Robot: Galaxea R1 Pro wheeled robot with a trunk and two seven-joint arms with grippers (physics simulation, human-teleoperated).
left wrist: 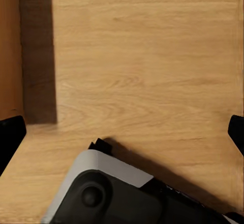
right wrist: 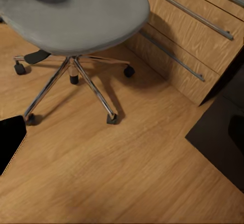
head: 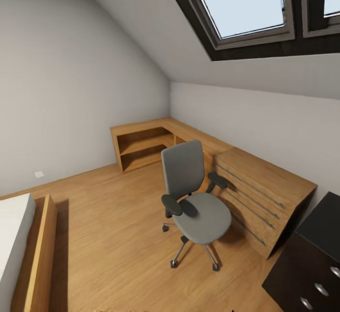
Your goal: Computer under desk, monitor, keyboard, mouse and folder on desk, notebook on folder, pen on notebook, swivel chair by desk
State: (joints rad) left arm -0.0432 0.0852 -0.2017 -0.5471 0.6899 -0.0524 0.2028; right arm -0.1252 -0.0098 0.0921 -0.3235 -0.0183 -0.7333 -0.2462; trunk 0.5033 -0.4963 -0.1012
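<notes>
The grey swivel chair [head: 193, 194] stands on the wooden floor in mid-room, its back toward the far wall and its seat [right wrist: 76, 10] bare. At the lower right is the desk's black drawer unit [head: 307, 265], also seen as a dark block [right wrist: 223, 137] in the right wrist view. My right gripper [right wrist: 122, 137] hangs open over the floor, in front of the chair's chrome base. My left gripper [left wrist: 122, 137] is open above bare floor. The folder, notebook, pen, keyboard, mouse, monitor and computer are out of view.
A light wooden drawer chest [head: 259, 198] stands right behind the chair, against the wall. A low wooden shelf unit [head: 146, 144] fills the far corner. A bed with a wooden frame [head: 42, 255] is at the left. My own base [left wrist: 101, 193] is below the left gripper.
</notes>
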